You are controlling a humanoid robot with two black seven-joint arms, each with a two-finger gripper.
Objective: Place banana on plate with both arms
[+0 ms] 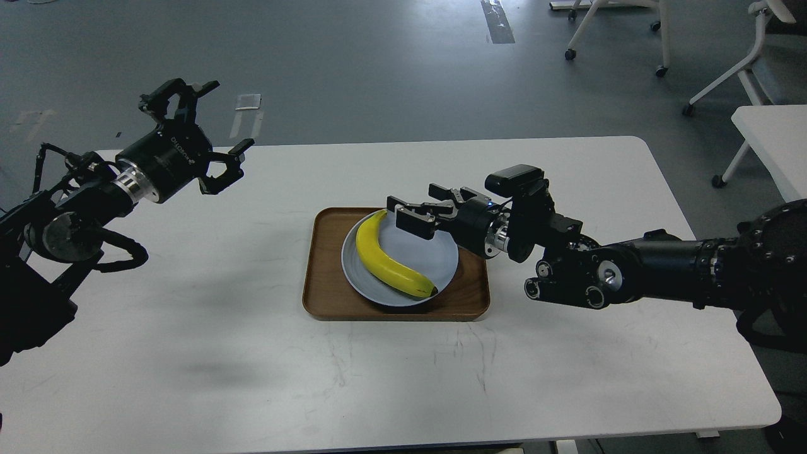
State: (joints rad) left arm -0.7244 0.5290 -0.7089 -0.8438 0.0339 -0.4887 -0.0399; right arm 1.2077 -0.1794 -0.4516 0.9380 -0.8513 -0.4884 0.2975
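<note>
Room: grey floor, white chairs (pixel 744 57) at the far right, and a white table (pixel 567 353) filling the view.
Tray: brown wooden tray (pixel 321 296) sits mid-table.
Plate: pale blue plate (pixel 441 258) rests inside the tray, filling most of it.
Banana: banana (pixel 386 261) lies flat on the plate, curving from the plate's far-left rim down to its near-right rim, dark tip at the near end. Nothing grips it!
Right gripper: right gripper (pixel 413 213) hovers just above the plate's far rim, fingers spread, holding nothing.
Left gripper: left gripper (pixel 202 135) hangs high over the table's far-left corner, fingers splayed wide, empty, well apart from the tray.
Stage: looks like the placing is done, release complete.
Doing it well: lift the right gripper straight up and back, fingers kept apart, so nothing clips the banana or nudges the plate's rim.
</note>
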